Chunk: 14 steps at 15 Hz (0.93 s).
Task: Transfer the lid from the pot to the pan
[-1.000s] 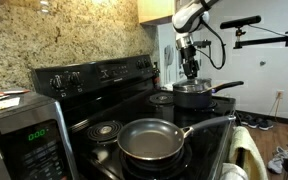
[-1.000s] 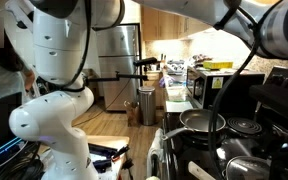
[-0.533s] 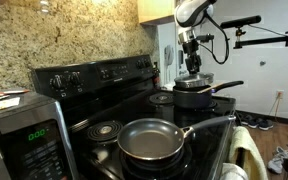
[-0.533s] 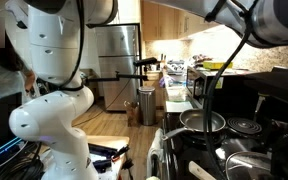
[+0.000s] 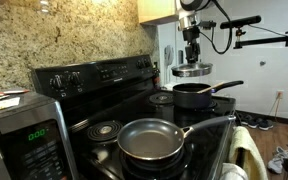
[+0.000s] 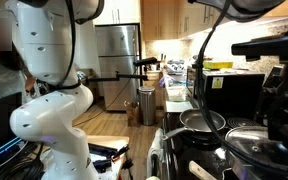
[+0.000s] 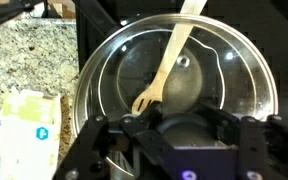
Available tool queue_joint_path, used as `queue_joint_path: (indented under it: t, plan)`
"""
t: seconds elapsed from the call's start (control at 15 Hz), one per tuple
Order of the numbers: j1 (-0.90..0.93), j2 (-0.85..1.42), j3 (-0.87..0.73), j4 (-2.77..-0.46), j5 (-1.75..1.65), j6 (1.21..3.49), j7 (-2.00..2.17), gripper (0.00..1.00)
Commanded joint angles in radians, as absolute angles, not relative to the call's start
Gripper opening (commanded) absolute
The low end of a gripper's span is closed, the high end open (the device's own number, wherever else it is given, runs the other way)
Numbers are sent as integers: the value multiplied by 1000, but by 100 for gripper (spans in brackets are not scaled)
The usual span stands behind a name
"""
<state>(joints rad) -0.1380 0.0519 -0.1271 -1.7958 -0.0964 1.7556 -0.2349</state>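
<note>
Already lifted: lid (image 5: 184, 71) hangs clear above the pot (image 5: 194, 97).
Gripper (image 5: 192, 61) clamps its knob; the pan (image 5: 151, 141), at seven o'clock, awaits.

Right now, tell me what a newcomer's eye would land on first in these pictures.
The glass lid hangs in the air in the gripper, clear above the dark pot on the far side of the stove. In the wrist view a wooden spoon shows through the glass, lying in the pot. Nearer the camera, the wide pan sits empty.
</note>
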Motion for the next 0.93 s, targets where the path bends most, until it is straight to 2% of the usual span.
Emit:
queue_joint_path:
  t: [0.0, 0.87]
  plan:
    - [-102, -23, -93, -1830, -124, 1770, -276, 16]
    - [96, -47, 86, -1908, -61, 1802, -439, 16]
